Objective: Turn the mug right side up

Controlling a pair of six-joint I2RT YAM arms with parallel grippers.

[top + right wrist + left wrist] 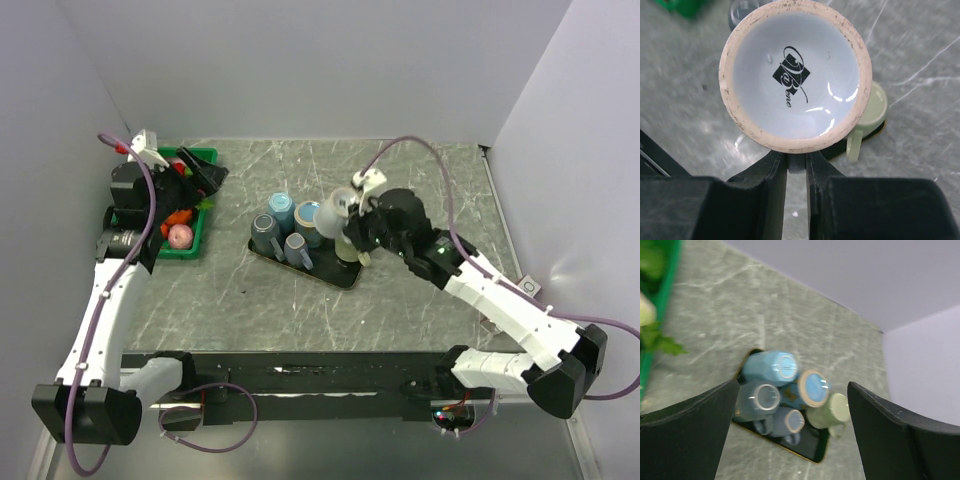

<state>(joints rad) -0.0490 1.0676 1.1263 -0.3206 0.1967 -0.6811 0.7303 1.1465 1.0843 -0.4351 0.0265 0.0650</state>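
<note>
right gripper (796, 161) pinches mug (795, 75), base toward camera

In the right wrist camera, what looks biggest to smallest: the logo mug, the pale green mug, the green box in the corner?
1. Logo mug, though it sits nearest the lens, in the right gripper.
2. Pale green mug, half hidden.
3. Green box: only a cropped corner shows, so unsure.

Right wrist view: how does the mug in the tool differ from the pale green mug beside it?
The held mug is white with a beige ring; the green mug is pale green all over. The right tool grips the held mug; the green mug sits free.
</note>
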